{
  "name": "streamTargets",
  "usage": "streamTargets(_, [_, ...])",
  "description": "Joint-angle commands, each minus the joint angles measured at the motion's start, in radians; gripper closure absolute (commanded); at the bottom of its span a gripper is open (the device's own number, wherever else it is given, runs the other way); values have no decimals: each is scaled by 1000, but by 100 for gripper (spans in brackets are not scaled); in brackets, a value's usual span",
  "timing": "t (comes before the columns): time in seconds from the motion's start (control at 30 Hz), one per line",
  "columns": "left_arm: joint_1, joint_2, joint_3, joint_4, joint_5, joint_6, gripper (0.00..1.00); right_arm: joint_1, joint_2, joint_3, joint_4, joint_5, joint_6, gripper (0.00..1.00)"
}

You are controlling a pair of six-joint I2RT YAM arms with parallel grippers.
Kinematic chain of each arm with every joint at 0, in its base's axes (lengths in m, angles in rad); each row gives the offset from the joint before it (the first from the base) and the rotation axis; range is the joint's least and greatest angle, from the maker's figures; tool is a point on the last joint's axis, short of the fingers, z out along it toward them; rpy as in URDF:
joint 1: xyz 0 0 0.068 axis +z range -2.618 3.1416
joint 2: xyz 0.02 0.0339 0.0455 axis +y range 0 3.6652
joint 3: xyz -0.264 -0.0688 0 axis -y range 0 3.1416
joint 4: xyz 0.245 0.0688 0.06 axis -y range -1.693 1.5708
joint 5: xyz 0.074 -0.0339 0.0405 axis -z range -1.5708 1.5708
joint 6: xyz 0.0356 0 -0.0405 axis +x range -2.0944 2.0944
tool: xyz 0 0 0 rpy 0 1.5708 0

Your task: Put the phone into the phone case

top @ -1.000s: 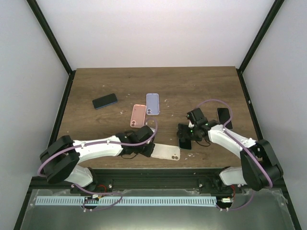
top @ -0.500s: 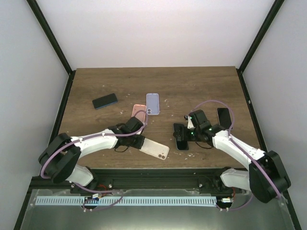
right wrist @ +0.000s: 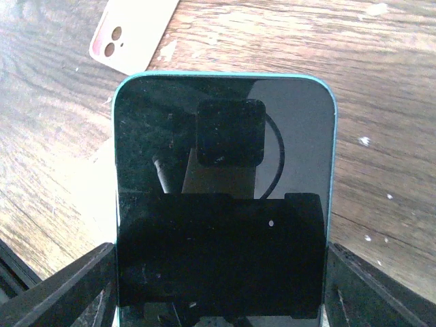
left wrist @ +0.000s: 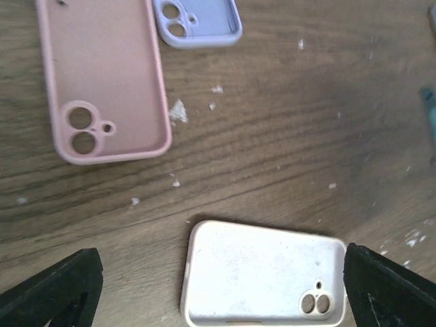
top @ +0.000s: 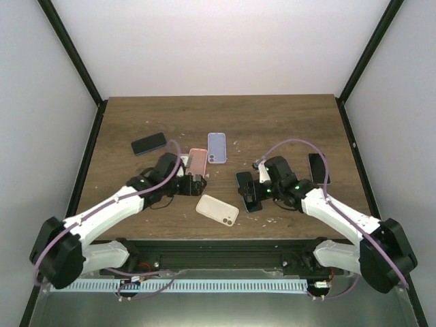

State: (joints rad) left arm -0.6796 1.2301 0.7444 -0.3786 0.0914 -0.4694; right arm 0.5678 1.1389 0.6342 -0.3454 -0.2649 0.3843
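Case let go, phone on its way over

Shows a release on the left side: left fingers [top: 193,184], shut at the edge of the white case [top: 218,210] a second ago, now spread wide, holding nothing, drawn back toward the pink case [top: 197,162]. Leaves the white case lying flat near the front middle of the counter [top: 272,116], a little left of where it lay before. Brings the phone [top: 246,191] leftward as well, clamped between the right fingers [top: 257,193] and held just right of that case, not touching it. Means, most likely, that staging is over and seating comes next — calls for lining the phone up over the shell and pressing it in.

Picks out from the left wrist view what overhead cannot: hollow side of the white case facing up, camera cut-out at its lower right corner, and the lilac case [left wrist: 201,20] just beside the pink one. Confirms from the right wrist view the grip across the phone's middle, dark screen toward the lens, teal rim showing — with the white case ahead at upper left. Gives the gap between phone and case only from overhead
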Motion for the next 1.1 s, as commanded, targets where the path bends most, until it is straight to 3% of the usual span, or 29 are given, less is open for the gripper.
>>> streamTargets(0.0, [104, -134, -18, -69, 80, -89, 0, 81, 40, 89, 70, 49, -94, 43])
streamTargets(0.17, [309, -277, -49, -109, 262, -145, 0, 162, 106, 139, 114, 90, -176, 43])
streamTargets(0.33, [454, -300, -95, -100, 454, -159, 1, 210, 204, 209, 150, 85, -284, 43])
streamTargets(0.5, [462, -305, -138, -97, 459, -170, 5, 260, 301, 264, 163, 146, -383, 43])
streamTargets(0.73, [462, -328, -222, -15, 520, -273, 14, 297, 359, 233, 267, 101, -493, 43])
streamTargets(1.07, [463, -251, -268, 73, 591, -278, 22, 394, 392, 215, 260, 150, -499, 43])
